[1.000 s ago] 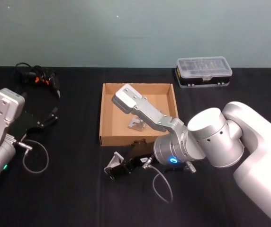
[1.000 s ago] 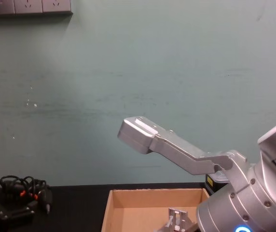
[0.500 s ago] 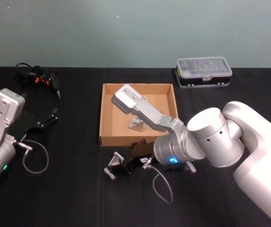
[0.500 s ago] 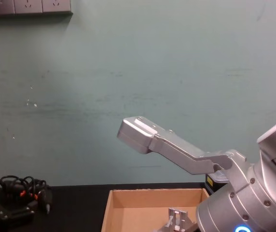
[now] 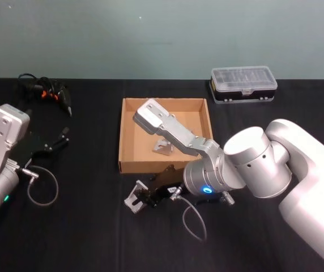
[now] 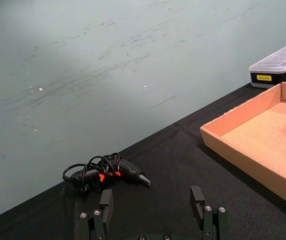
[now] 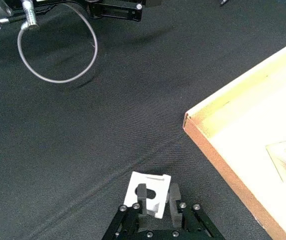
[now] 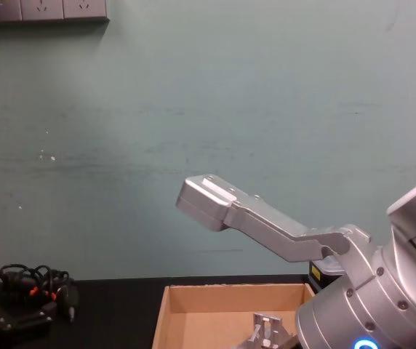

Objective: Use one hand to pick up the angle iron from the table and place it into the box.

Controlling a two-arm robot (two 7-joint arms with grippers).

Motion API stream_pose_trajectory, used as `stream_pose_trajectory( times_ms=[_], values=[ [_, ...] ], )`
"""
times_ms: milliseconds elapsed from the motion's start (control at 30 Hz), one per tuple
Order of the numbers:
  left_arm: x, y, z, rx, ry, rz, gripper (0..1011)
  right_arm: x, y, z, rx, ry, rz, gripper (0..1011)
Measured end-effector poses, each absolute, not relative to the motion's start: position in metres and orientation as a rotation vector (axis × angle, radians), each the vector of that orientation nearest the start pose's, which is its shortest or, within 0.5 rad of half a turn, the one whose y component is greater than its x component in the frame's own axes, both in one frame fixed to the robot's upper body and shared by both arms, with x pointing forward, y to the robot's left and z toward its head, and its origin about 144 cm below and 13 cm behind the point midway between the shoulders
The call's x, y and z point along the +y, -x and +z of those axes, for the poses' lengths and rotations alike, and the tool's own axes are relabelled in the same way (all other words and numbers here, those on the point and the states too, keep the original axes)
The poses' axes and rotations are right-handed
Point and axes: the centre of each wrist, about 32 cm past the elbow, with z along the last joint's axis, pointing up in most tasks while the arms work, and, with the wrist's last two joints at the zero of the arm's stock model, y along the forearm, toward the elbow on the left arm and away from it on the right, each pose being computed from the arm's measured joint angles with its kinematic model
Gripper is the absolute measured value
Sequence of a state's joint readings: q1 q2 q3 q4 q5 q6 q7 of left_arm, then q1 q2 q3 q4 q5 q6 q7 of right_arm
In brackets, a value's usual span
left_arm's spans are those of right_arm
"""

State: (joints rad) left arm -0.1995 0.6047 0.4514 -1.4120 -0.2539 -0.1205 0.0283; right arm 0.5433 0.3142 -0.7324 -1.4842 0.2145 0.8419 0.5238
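In front of the box's near wall, my right gripper (image 5: 144, 195) is low over the black table (image 5: 82, 232), closing on a small silver angle iron (image 5: 132, 199). The right wrist view has its black fingers (image 7: 142, 193) closing either side of the angle iron (image 7: 149, 187), which has a slotted plate. Just beyond stands the tan cardboard box (image 5: 129, 164), whose wall also shows in the right wrist (image 7: 223, 150) and chest views (image 8: 161, 320). My left gripper (image 5: 55, 141) is parked at the left, open (image 6: 153, 210) and holding nothing.
Another angle iron (image 5: 163, 148) lies inside the box (image 8: 266, 327). A clear-lidded case (image 5: 243, 85) stands at the back right. A black tool with coiled cord (image 5: 43, 90) lies at the back left (image 6: 108, 172). A grey cable loop (image 7: 58, 47) hangs by the left arm.
The right gripper has been closing on the angle iron near the box's front wall. The left arm has not moved.
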Motion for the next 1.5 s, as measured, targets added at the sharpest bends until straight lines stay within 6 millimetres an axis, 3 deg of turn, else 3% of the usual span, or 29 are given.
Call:
stream_pose_trajectory(
  times_ms=[233, 333, 767, 1133, 1500],
  values=[
    [0.310, -0.489, 1.140, -0.285, -0.304, 1.248, 1011, -0.124, -0.534, 1.236, 0.213, 0.750, -0.543, 86],
    [0.310, -0.489, 1.140, -0.285, -0.304, 1.248, 1011, -0.124, -0.534, 1.236, 0.213, 0.750, -0.543, 57],
    [0.310, -0.489, 1.140, -0.285, -0.304, 1.248, 1011, -0.124, -0.534, 1.237, 0.203, 0.750, -0.543, 57],
    [0.310, -0.489, 1.140, -0.285, -0.305, 1.248, 1011, -0.136, -0.525, 1.262, 0.125, 0.662, -0.557, 57],
    [0.310, -0.489, 1.140, -0.285, -0.304, 1.248, 1011, -0.148, -0.551, 1.277, 0.076, 0.671, -0.703, 57]
  ],
)
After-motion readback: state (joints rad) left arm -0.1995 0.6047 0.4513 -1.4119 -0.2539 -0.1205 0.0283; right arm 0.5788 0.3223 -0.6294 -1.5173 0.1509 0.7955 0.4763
